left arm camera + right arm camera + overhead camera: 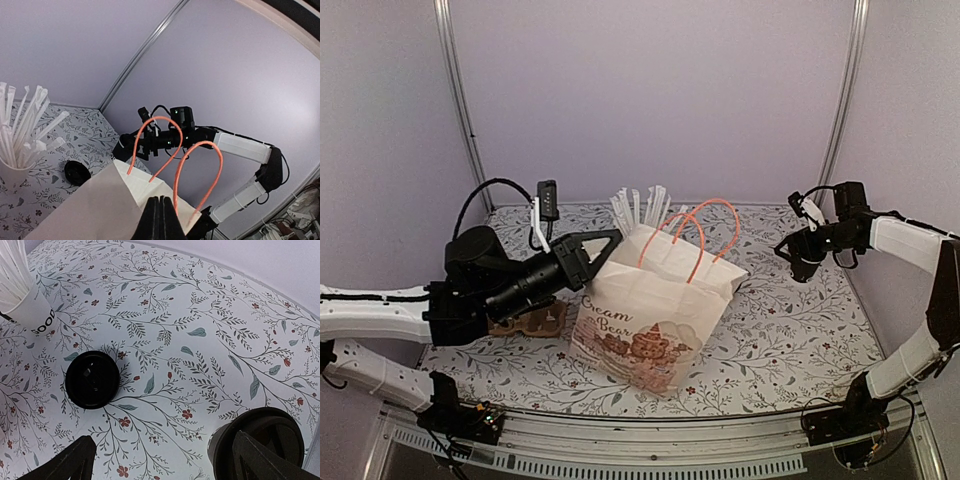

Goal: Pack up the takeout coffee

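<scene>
The takeout coffee, a dark cup with a round black lid, stands at the bottom right of the right wrist view, partly under my right fingertip. My right gripper is open, and the table shows between its jaws. In the top view it hangs at the far right, and I cannot pick out the cup below it. A white paper bag with orange handles hangs tilted over mid-table. My left gripper is shut at the bag's top left corner. In the left wrist view it lies just before the bag's rim.
A second round black lid lies on the floral cloth left of the coffee and also shows in the left wrist view. A white cup of wrapped sticks stands behind the bag. A brown cardboard carrier lies under my left arm.
</scene>
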Controlling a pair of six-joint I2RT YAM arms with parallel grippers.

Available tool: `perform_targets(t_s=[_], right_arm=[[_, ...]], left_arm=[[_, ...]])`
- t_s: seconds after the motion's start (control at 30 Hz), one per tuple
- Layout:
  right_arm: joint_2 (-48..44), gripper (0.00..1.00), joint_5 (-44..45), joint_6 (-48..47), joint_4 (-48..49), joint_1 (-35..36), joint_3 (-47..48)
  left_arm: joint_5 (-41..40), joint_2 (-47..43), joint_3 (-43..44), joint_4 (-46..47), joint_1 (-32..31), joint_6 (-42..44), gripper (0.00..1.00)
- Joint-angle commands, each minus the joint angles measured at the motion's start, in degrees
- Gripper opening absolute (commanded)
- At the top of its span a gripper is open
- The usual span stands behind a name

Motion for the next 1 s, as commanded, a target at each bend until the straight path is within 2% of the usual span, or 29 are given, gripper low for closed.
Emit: perform_targets(t_s=[0.0,0.13,0.23,0.5,0.6,0.63,0.77,0.87,0.97], right_arm=[[0.56,0.99,-0.70,-0.06,-0.04,0.02,0.23],[0.70,0.99,-1.08,-0.14,-0.39,0.02,0.42],[0.53,0.99,-1.14,-0.39,-0.56,0.02,0.37],[0.06,0.99,-1.52,-0.74,-0.91,0.02,0.45],[-0.05,0.99,-1.62,-0.92,-0.93,0.02,0.45],[0.05,0.99,-1.61,-0.94,-0.97,0.00,0.53],[0.23,0.99,-1.40,-1.11,-1.27,0.02,0.62],[-0.09,0.99,-1.68,-1.11,-1.40,-0.07,0.54],[-0.49,0.99,-1.83,-1.11,-1.33,-0.09,0.45]], left_arm=[[-5.70,5.81,-5.16,26.84,-4.02,-0.76,0.00],[-10.56,12.02,-7.03,38.84,-7.14,1.77,0.00],[-14.02,16.05,-7.37,44.13,-8.44,3.40,0.00],[-24.87,17.59,-6.28,37.28,-10.59,4.76,0.00],[-26.69,16.94,-6.54,33.76,-10.67,3.93,0.00],[-26.79,16.79,-6.57,32.69,-10.62,3.85,0.04],[-25.50,13.18,-7.50,27.23,-10.60,4.77,0.36],[-25.78,5.67,-5.83,11.89,-10.58,2.91,0.49],[-27.35,-2.70,-1.59,-7.55,-10.40,2.31,0.56]])
